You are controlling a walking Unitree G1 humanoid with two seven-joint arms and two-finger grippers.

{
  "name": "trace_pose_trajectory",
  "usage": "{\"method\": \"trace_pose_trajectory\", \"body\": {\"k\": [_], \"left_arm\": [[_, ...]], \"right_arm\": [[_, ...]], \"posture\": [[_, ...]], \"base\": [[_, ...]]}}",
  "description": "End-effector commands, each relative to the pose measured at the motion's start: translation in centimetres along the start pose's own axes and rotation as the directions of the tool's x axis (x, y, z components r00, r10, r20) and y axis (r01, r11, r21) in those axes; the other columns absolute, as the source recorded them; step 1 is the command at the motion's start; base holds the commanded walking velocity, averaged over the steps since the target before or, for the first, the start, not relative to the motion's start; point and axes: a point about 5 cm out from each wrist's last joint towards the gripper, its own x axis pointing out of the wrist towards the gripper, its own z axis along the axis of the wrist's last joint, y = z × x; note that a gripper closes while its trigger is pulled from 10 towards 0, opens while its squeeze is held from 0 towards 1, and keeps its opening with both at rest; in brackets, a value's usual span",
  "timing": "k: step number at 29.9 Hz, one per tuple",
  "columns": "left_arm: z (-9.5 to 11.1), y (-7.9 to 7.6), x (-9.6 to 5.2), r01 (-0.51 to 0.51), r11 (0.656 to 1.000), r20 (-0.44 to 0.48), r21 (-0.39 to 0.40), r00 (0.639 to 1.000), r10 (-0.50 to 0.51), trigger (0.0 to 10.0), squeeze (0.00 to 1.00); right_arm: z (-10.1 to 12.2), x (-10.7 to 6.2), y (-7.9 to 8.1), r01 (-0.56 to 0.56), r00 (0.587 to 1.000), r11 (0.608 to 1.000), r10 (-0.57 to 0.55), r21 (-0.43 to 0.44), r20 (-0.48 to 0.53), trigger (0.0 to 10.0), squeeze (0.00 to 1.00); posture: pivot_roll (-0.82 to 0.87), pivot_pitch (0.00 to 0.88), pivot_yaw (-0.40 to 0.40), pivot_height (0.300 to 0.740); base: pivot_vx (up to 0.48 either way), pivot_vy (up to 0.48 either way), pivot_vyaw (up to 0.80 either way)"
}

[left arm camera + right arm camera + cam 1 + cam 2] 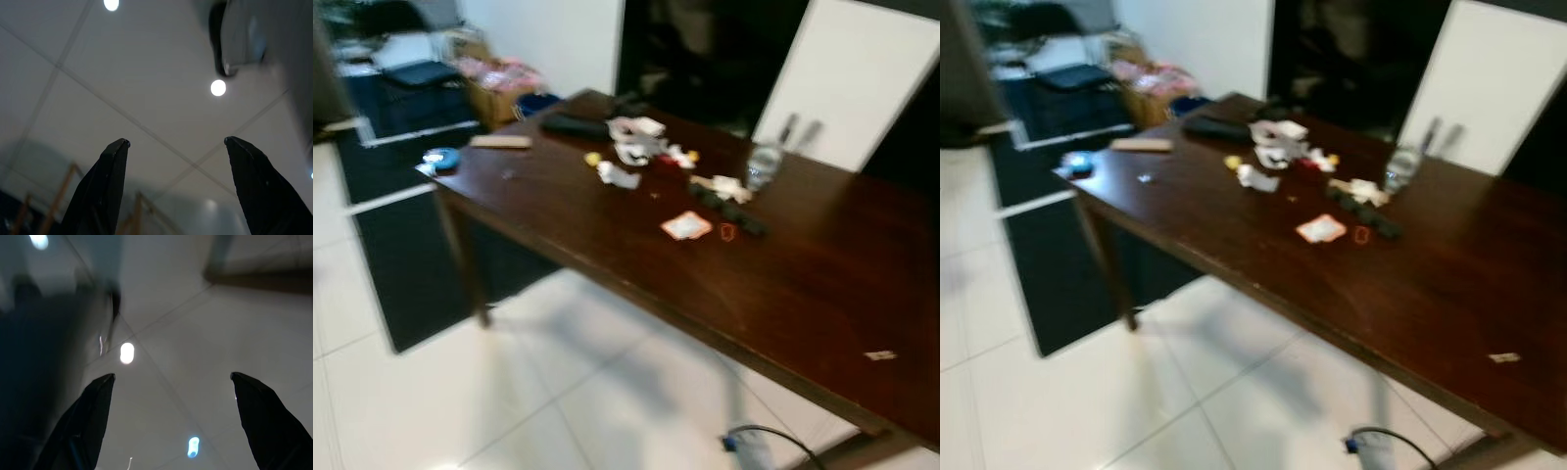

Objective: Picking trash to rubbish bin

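Note:
A dark wooden table [607, 245] stands ahead of me with a scatter of trash on it. Crumpled white paper scraps [636, 147] lie near the far edge, a white and red wrapper [686, 226] lies mid-table, and a small scrap [879, 355] sits near the front right edge. A clear plastic bottle [763, 164] stands by the pile. My left gripper [176, 144] is open over the tiled floor, with nothing between its fingers. My right gripper [171, 377] is open too, also above white tiles.
A black remote-like bar [573, 125], a wooden stick [499, 142] and a blue round object [440, 158] lie on the table's left part. A dark rug [421, 274] lies under the left end. A cardboard box [494, 93] with clutter stands behind. A cable [773, 441] hangs above the floor.

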Motion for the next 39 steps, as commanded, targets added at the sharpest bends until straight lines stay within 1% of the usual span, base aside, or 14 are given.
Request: {"method": "trace_pose_trajectory", "body": {"k": [1, 5, 8, 17, 19, 26, 35, 38, 39], "left_arm": [[-0.2, -0.4, 0.0, 0.009, 1.0, -0.004, 0.01, 1.0, -0.009, 10.0, 0.0], [-0.3, -0.3, 0.0, 0.008, 1.0, -0.008, 0.009, 1.0, -0.008, 10.0, 0.0], [-0.4, -0.3, 0.0, 0.008, 1.0, -0.01, 0.009, 1.0, -0.008, 10.0, 0.0], [-0.2, -0.4, 0.0, 0.01, 1.0, -0.007, 0.015, 1.0, -0.01, 10.0, 0.0], [0.0, -0.2, 0.0, -0.002, 1.0, 0.001, 0.009, 1.0, 0.002, 10.0, 0.0], [0.0, -0.1, 0.0, -0.015, 1.0, -0.002, -0.005, 1.0, 0.015, 10.0, 0.0], [-0.1, -0.3, 0.0, -0.004, 1.0, -0.007, -0.014, 1.0, 0.004, 10.0, 0.0], [-0.2, -0.3, 0.0, -0.007, 1.0, -0.008, -0.022, 1.0, 0.006, 10.0, 0.0], [-0.3, -0.3, 0.0, -0.007, 1.0, -0.009, -0.024, 1.0, 0.007, 10.0, 0.0]], "right_arm": [[-0.9, -0.2, -1.1, 0.033, 0.999, 0.999, -0.032, 0.022, -0.035, 10.0, 0.0], [-1.5, -0.2, -1.4, 0.043, 0.998, 0.999, -0.042, 0.017, -0.054, 10.0, 0.0], [-1.7, -0.3, -1.4, 0.042, 0.998, 0.998, -0.04, 0.041, -0.05, 10.0, 0.0], [-2.1, -0.3, -1.3, 0.013, 0.998, 0.999, -0.011, 0.031, -0.066, 10.0, 0.0], [-2.3, -0.3, -1.2, 0.006, 0.996, 1.0, -0.003, 0.029, -0.084, 10.0, 0.0], [-3.7, -0.5, -1.6, 0.001, 0.988, 1.0, -0.006, -0.031, -0.154, 10.0, 0.0], [-4.1, -0.6, -1.8, 0.001, 0.986, 0.999, -0.008, -0.043, -0.167, 10.0, 0.0], [-4.2, -0.7, -1.9, -0.003, 0.984, 0.998, -0.007, -0.055, -0.178, 10.0, 0.0], [-4.3, -0.7, -2.0, -0.012, 0.982, 0.997, -0.002, -0.071, -0.189, 10.0, 0.0]], "posture": [[0.08, 0.071, -0.043, 0.74], [0.08, 0.074, -0.045, 0.74], [0.08, 0.075, -0.046, 0.74], [0.07, 0.069, -0.047, 0.74], [0.07, 0.067, -0.048, 0.74], [0.07, 0.062, -0.051, 0.74], [0.07, 0.068, -0.051, 0.74], [0.07, 0.074, -0.052, 0.74], [0.07, 0.078, -0.052, 0.74]], "base": [[0.315, 0.0, -0.8], [0.318, 0.0, -0.8], [0.316, 0.0, -0.8], [0.314, 0.0, 0.0], [0.0, 0.0, 0.0], [0.0, 0.0, 0.0], [0.0, 0.0, 0.0], [0.0, 0.0, 0.0], [0.0, 0.0, 0.0]]}}
